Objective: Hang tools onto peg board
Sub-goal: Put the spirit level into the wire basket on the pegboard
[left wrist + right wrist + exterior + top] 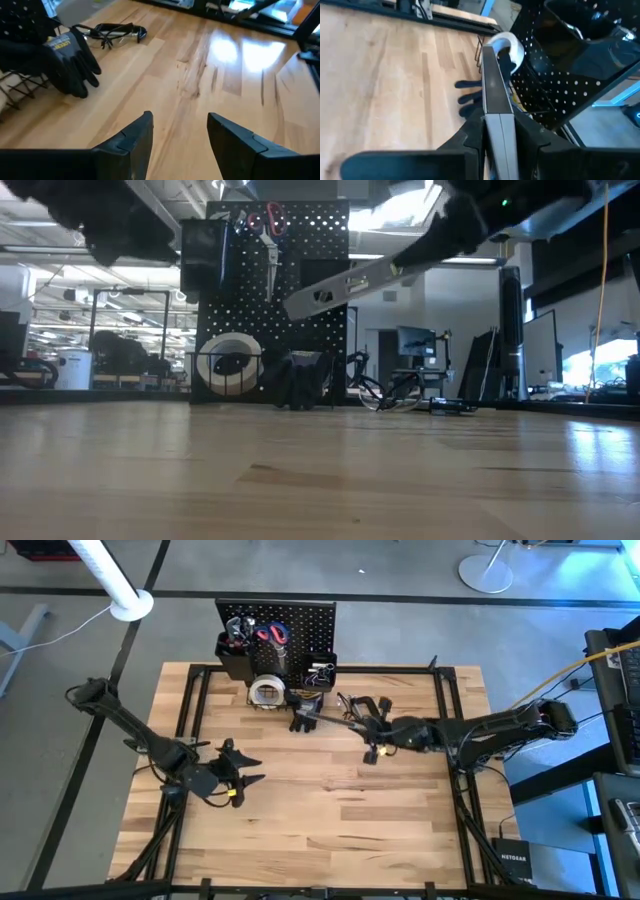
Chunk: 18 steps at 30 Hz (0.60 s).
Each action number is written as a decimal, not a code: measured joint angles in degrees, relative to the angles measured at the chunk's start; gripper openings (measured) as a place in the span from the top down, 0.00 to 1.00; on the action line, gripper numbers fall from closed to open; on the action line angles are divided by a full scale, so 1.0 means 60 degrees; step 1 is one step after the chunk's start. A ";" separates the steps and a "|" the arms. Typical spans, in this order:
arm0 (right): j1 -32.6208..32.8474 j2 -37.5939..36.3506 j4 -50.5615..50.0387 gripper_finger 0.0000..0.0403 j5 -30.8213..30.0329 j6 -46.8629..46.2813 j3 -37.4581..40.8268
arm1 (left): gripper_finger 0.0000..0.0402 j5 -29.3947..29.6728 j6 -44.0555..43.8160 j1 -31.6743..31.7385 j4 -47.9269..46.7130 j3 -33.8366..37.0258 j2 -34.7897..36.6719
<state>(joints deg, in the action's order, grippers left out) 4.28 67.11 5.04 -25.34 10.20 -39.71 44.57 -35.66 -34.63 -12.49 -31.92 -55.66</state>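
Nearest us, the bare wooden bench [320, 480] is stretching away toward the board, and above its near half our left pincer [240, 778] is hanging idle, its two dark fingers [131, 140] spread wide with nothing between them. Farther in, our right pincer [372, 730] is holding the silver level bar [350, 285] clear of the bench, fingers [470, 132] closed tight on either side of the bar's near end. The bar's long axis is running straight out from this pincer toward the peg board [300, 300], with the free end leading; in the low view it is tilting, the free end sitting lower than the gripped end and lying in front of the perforated face. That is the relation we judge the next move to turn on: the board is lying directly ahead along the bar's own line, so we are needing to carry the bar forward and square it to the panel rather than swing it sideways. The right arm is clearly the nearer one for this. At the foot of the board the pale tape roll [266, 691] and the black gloves [65, 62] are resting close together, with a pair of safety glasses [117, 32] lying just beyond. Up on the board, red-handled scissors [271, 635] are already hanging beside a black bin [205, 252].
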 joint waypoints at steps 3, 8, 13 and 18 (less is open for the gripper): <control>-0.0782 0.0070 -0.0073 0.84 0.0798 0.0372 -0.0003 | 0.56 0.0321 0.0246 -0.0001 0.1375 0.0725 0.0000; -0.1902 0.0468 0.0359 0.84 0.1739 0.0822 0.0001 | 0.56 0.0615 0.0349 -0.0001 0.2301 0.1193 0.0000; -0.2783 0.0885 0.0878 0.84 0.2726 0.1107 0.0001 | 0.56 0.0614 0.0302 -0.0001 0.2289 0.1198 0.0000; -0.3468 0.1400 0.1190 0.84 0.3262 0.1559 0.0001 | 0.56 0.0617 0.0179 0.0017 0.2280 0.1198 0.0000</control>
<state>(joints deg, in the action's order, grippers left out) -16.53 75.51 12.18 -5.77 19.56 -39.70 48.27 -34.59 -34.52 1.19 -24.73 -55.66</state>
